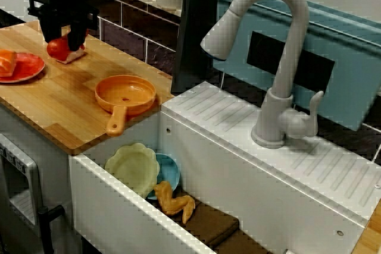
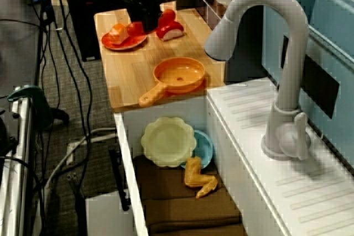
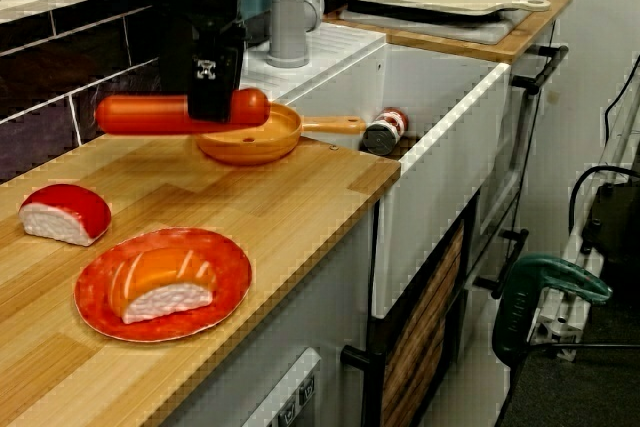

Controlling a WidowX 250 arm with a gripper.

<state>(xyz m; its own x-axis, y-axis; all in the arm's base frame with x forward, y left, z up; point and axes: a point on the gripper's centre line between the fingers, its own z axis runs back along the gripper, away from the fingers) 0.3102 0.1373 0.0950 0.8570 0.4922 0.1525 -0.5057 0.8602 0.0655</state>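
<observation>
My gripper (image 3: 216, 105) clamped on red sausage (image 3: 140, 114), off-centre, level above tabletop (image 3: 290, 197), near orange pan (image 3: 262, 139). Need firm squeeze; long end may droop; avoid red sushi piece (image 3: 64, 213).

View facing the backsplash, plate (image 1: 31, 68) on counter (image 1: 65, 108) at 9 o'clock, sushi piece (image 1: 75, 56) at its 3, sausage (image 3: 140, 114) in gripper (image 1: 63, 42) near it, pan (image 1: 125, 94) at plate's 4, sink (image 1: 119, 206) at pan's 5, faucet (image 1: 280, 87) at pan's 3.
</observation>
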